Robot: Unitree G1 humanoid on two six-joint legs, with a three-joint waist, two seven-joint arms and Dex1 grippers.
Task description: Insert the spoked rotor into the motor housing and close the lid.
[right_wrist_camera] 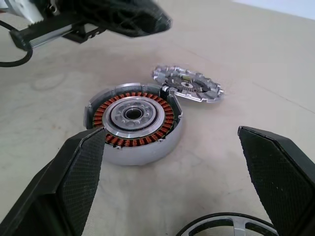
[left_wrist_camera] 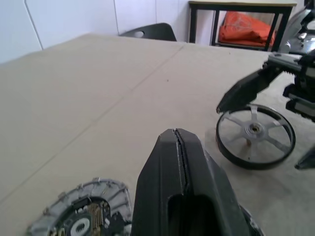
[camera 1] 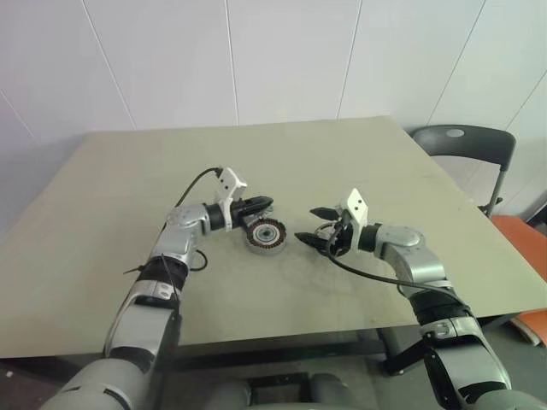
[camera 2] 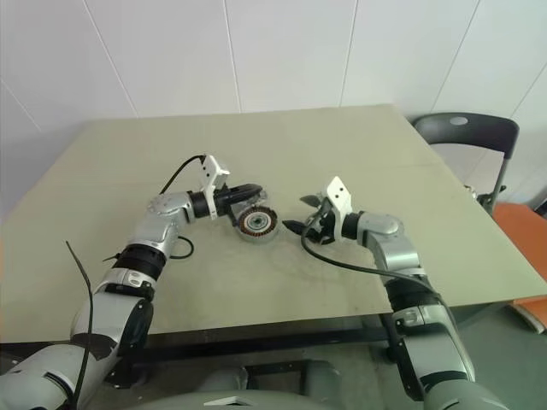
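Hidden: rotor [left_wrist_camera: 256, 136] sits behind the right end effector [camera 1: 314, 225] in the head views; lid [right_wrist_camera: 187, 83] is cut off low in the left wrist view.
Housing [camera 1: 266, 235]: centre of frame on the worktop [camera 1: 128, 171], windings up, lid just beside it.
Left end effector [camera 1: 259, 205]: fingers pressed together, empty, above the housing.
Right end effector: spread wide, empty, rotor between its fingers.
Surroundings: chair [camera 1: 466, 145] upper right, beyond the worktop edge.

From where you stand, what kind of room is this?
Probably a plain office or lab set up for testing: a bare table against white panelled walls, a grey chair beside it, and motor parts such as the motor housing laid out.
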